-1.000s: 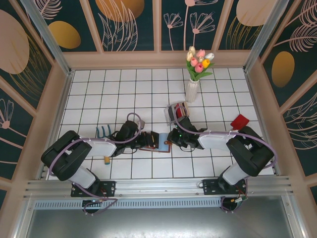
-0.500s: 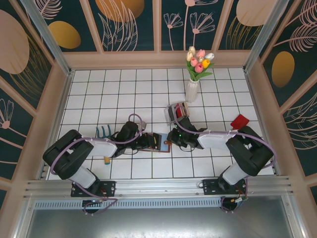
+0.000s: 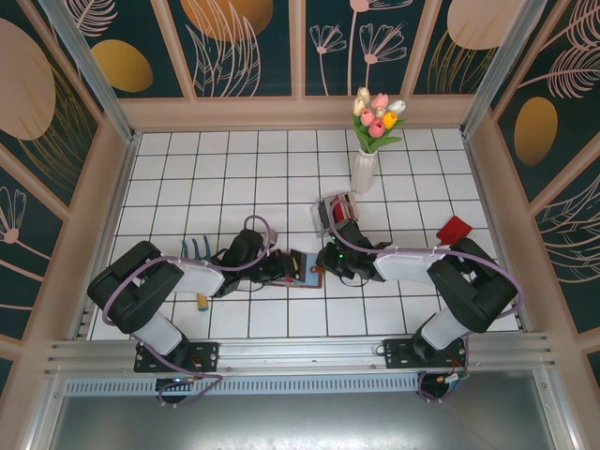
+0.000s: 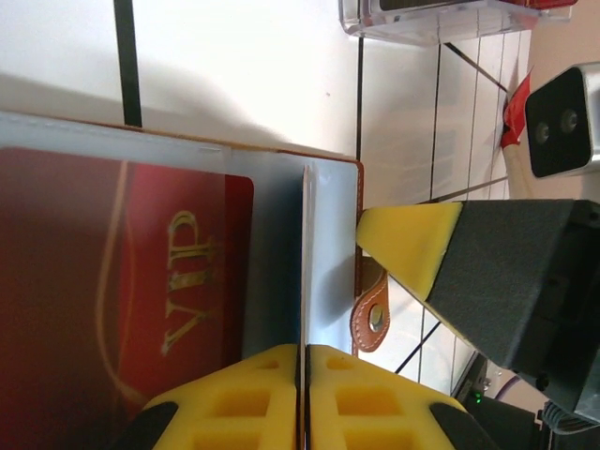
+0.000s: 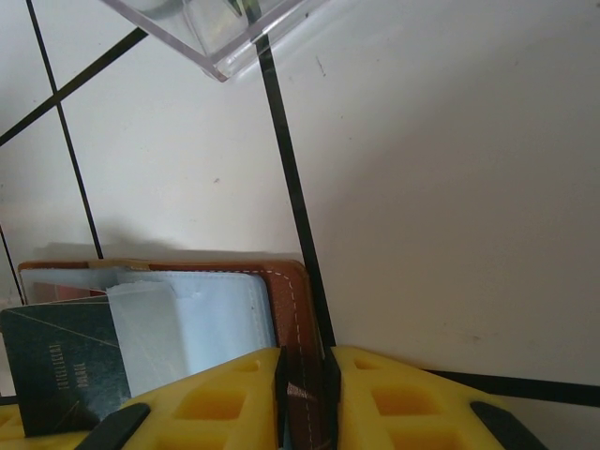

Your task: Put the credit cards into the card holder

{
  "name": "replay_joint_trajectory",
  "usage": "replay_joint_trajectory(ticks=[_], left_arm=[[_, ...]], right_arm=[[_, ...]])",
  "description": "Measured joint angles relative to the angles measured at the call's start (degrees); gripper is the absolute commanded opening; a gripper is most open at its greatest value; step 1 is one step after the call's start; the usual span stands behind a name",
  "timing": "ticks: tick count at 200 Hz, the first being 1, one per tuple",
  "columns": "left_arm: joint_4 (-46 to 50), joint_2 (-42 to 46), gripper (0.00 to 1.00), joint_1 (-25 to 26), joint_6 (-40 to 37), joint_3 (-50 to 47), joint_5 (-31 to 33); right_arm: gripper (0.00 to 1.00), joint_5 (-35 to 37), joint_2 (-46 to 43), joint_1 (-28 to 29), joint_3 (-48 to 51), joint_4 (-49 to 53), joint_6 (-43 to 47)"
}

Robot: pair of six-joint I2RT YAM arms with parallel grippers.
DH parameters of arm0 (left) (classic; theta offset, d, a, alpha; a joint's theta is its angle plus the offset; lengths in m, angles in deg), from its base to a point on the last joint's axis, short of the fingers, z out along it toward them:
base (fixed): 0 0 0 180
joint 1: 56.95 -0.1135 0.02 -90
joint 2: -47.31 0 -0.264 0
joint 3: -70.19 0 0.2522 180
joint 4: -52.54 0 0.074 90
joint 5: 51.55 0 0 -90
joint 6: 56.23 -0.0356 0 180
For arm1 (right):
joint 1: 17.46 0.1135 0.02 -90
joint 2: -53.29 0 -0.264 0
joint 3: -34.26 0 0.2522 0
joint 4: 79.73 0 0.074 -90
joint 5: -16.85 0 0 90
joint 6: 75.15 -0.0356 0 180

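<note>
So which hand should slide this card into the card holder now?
Left. The left hand is shut on the dark card, its edge right at the card holder and its grey pockets. The right hand is clamped on the holder's brown edge, steadying it, so it looks best kept there.

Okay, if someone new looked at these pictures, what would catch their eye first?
Near the front middle of the table, the right gripper pinches the edge of the brown card holder. The left gripper holds a dark card at its sleeves, next to a red VIP card. Behind them stands a vase of tulips.
</note>
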Motion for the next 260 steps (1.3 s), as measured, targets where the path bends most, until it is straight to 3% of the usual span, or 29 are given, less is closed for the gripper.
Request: replay_joint_trajectory(ticks=[54, 95, 111, 143, 178, 227, 260], left_arm=[[-3.1, -1.9, 0.09, 0.9, 2.3, 0.0, 0.2], [0.3, -1.5, 0.18, 1.4, 0.4, 1.2, 0.6], [3.3, 0.0, 0.28, 1.4, -1.0, 1.8, 1.6], [8.0, 2.3, 0.34, 1.4, -3.8, 2.8, 3.4], [11.4, 3.1, 0.28, 1.4, -5.8, 3.5, 5.0], [14.4, 3.2, 0.10, 1.4, -8.5, 4.4, 6.4], [15.1, 3.3, 0.08, 1.5, -10.3, 5.5, 5.7]], right_arm=[[0.22, 0.0, 0.0, 0.0, 0.0, 0.0, -1.0], [0.22, 0.1, 0.0, 0.0, 0.0, 0.0, -1.0], [0.22, 0.1, 0.0, 0.0, 0.0, 0.0, -1.0], [0.22, 0.1, 0.0, 0.0, -0.2, 0.5, -1.0], [0.22, 0.2, 0.0, 0.0, -0.5, 0.9, -1.0], [0.22, 0.2, 0.3, 0.1, -1.1, 1.8, -0.8], [0.22, 0.2, 0.5, 0.1, -1.5, 2.3, -0.8]])
